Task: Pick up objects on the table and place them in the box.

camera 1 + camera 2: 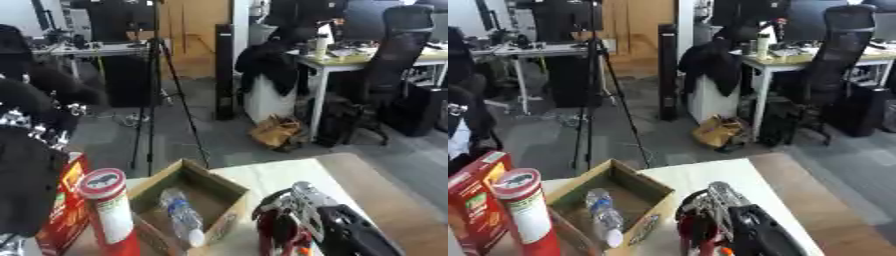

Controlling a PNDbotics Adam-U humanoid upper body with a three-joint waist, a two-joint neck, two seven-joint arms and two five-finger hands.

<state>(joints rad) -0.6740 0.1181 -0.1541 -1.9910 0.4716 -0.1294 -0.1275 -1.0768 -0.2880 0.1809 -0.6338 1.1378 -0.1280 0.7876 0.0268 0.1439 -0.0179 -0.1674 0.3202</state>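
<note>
Reaching in from about five o'clock, the robot's black and silver right hand (pixel 293 220) sits low beside the open brown cardboard box (pixel 229 188), its fingers curled round a red object (pixel 278 235) whose shape is too blurred to name. The hand is just right of the box's near right wall, over the pale table top (pixel 280 175). Inside the box a clear plastic water bottle with a white cap (pixel 182 216) lies on its side along the floor, cap end toward six o'clock. At about eight o'clock from the box stands a tall red cylindrical snack can with a white band and a dark-printed lid (pixel 109 210), upright and close against the box's left wall. Just beyond it, toward nine o'clock, a red rectangular carton with green and yellow printing (pixel 474 202) stands upright, slightly tilted. A large black mass fills the left edge of the left eye view; whether it is the left arm cannot be told, and no left hand shows.
</note>
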